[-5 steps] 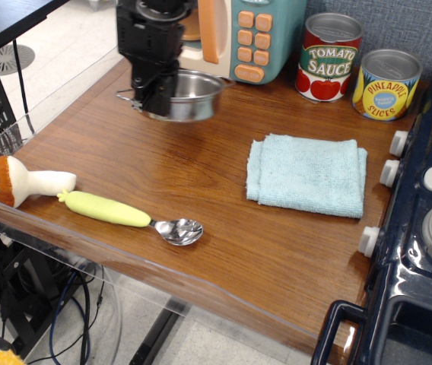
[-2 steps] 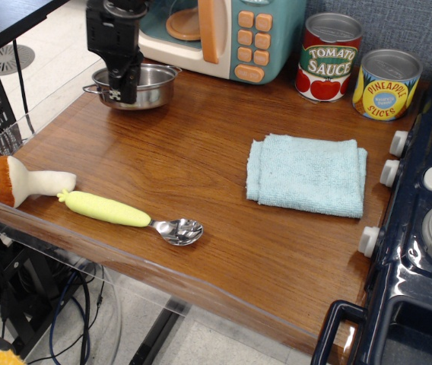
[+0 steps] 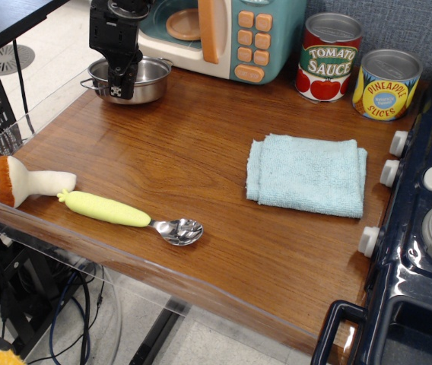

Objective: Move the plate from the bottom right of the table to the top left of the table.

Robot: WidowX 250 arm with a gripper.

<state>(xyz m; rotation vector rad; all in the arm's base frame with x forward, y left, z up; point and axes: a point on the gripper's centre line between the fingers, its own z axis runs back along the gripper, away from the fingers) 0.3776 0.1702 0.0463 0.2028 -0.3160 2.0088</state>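
The plate (image 3: pixel 147 77), a small shiny steel pot with wire loop handles, is at the far left corner of the wooden table (image 3: pixel 201 152), just in front of the toy microwave. My black gripper (image 3: pixel 121 87) reaches down over the pot's left rim with its fingers closed on that rim. The pot sits low, at or just above the tabletop; I cannot tell whether it touches. Its left side is hidden behind the gripper.
A teal toy microwave (image 3: pixel 231 30) stands right behind the pot. Tomato sauce (image 3: pixel 330 57) and pineapple (image 3: pixel 385 84) cans stand at the back right. A blue cloth (image 3: pixel 307 173) lies mid-right, a yellow-green-handled spoon (image 3: pixel 125 213) and toy mushroom (image 3: pixel 18 181) at the front left, a dark blue stove (image 3: pixel 429 228) on the right.
My gripper carried the pot from in front of the microwave leftward to the far left corner, then lowered it slightly and stayed closed on its rim.
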